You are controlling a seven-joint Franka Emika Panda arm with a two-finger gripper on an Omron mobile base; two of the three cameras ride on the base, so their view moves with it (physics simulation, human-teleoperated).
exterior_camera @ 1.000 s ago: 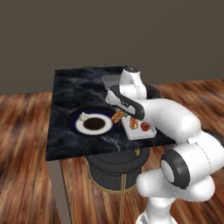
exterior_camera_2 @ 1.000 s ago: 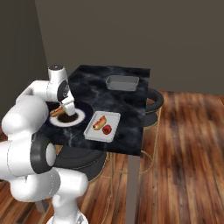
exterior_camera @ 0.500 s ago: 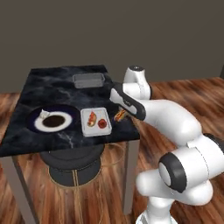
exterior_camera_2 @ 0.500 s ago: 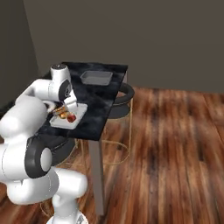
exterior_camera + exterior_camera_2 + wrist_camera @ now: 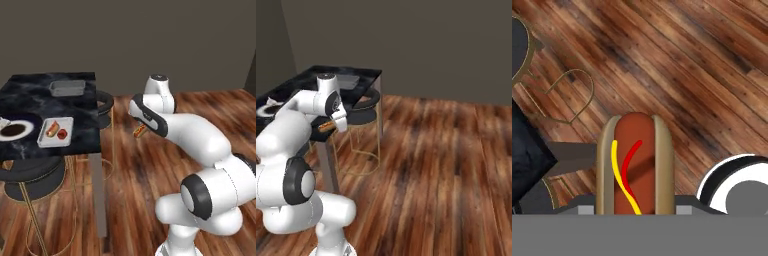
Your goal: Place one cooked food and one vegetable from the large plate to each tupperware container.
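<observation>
Hot dog (image 5: 636, 165) clamped in closed claw (image 5: 141, 131) over wood floor, ketchup and mustard stripes clear in hand view

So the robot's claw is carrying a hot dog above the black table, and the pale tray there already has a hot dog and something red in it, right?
Not quite: the gripper holds its hot dog over the wooden floor, beside the black table, not above it. The hand view shows floorboards beneath the food. The rest is right: the pale tray holds a second hot dog and a red item.

Wooden plank floor (image 5: 446, 160), dark grey wall (image 5: 130, 40), black marble table (image 5: 30, 100)
</observation>
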